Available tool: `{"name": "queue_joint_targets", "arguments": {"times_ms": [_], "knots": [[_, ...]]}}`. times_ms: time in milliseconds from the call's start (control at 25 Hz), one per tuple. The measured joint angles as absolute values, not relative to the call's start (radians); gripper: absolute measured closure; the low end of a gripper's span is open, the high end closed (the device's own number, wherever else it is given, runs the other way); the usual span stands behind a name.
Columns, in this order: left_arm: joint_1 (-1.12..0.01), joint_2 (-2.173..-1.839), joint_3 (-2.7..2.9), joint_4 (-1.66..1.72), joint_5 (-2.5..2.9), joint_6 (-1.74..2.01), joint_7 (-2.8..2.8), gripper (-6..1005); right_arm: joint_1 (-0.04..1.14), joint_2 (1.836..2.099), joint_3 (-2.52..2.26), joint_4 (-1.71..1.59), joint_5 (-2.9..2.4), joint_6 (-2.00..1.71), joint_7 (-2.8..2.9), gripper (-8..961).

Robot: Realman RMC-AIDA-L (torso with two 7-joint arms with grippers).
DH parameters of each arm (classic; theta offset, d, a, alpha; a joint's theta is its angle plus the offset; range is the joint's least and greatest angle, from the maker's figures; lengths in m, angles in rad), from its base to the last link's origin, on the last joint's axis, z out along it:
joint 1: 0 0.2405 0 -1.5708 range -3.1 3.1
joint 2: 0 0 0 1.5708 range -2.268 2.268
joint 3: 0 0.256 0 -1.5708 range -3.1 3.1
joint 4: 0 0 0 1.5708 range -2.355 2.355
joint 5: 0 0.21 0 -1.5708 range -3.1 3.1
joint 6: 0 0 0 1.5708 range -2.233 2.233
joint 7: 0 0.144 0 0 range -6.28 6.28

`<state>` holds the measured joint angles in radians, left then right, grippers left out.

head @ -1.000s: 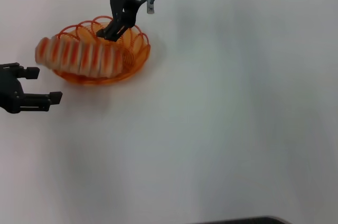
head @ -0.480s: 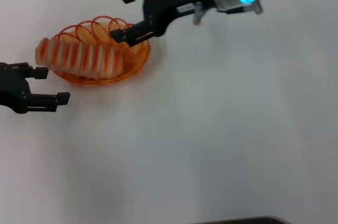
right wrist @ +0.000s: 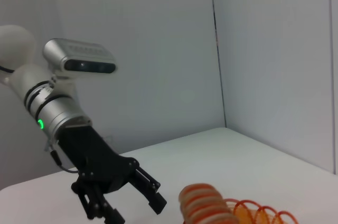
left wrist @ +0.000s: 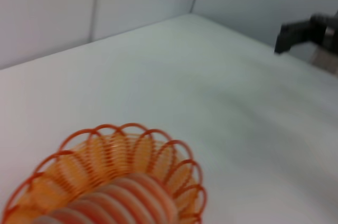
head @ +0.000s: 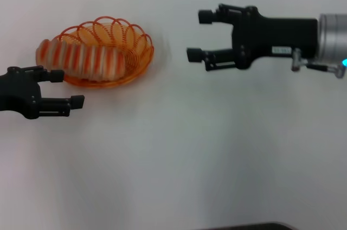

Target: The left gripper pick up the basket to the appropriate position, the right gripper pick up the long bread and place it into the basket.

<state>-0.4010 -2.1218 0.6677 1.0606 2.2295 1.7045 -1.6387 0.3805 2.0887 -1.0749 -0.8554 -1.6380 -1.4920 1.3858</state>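
The orange wire basket (head: 133, 37) stands on the white table at the upper left of the head view. The long bread (head: 81, 59), tan with orange-red stripes, lies in it, one end sticking out over the left rim. My left gripper (head: 68, 88) hovers open just in front of the basket's left end, empty. My right gripper (head: 198, 34), with a white label, is open and empty, well to the right of the basket. The left wrist view shows the basket (left wrist: 174, 152) and bread (left wrist: 132, 197). The right wrist view shows the bread (right wrist: 203, 203) and the left gripper (right wrist: 129, 208).
White tabletop (head: 206, 148) spreads wide in front and to the right. Grey walls stand behind the table in the wrist views. A dark edge shows at the bottom of the head view.
My right gripper has drawn away from the basket to the right, leaving the bread in it. The left gripper has crept slightly right toward the basket.
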Motion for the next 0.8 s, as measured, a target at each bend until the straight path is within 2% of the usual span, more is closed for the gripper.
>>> {"name": "queue_joint_targets", "arguments": {"times_ms": [160,320,520,800], "knots": [[-0.400,-2.093,0.667,0.978,2.177,1.743,-1.605,124,0.347,2.088,-1.037,-0.813,-1.641,-1.558,1.321,3],[-0.401,-2.068,0.661,0.878,2.152,1.762,-1.550,125,0.317,2.076,-0.989,-0.752,-1.650,-1.634,1.245,3],[-0.402,-2.066,0.664,0.811,2.160,1.771,-1.489,126,0.296,2.061,-0.985,-0.717,-1.701,-1.662,1.220,3],[-0.393,-2.072,0.657,0.734,2.153,1.741,-1.418,127,0.288,2.060,-0.940,-0.675,-1.809,-1.671,1.195,3]]}}
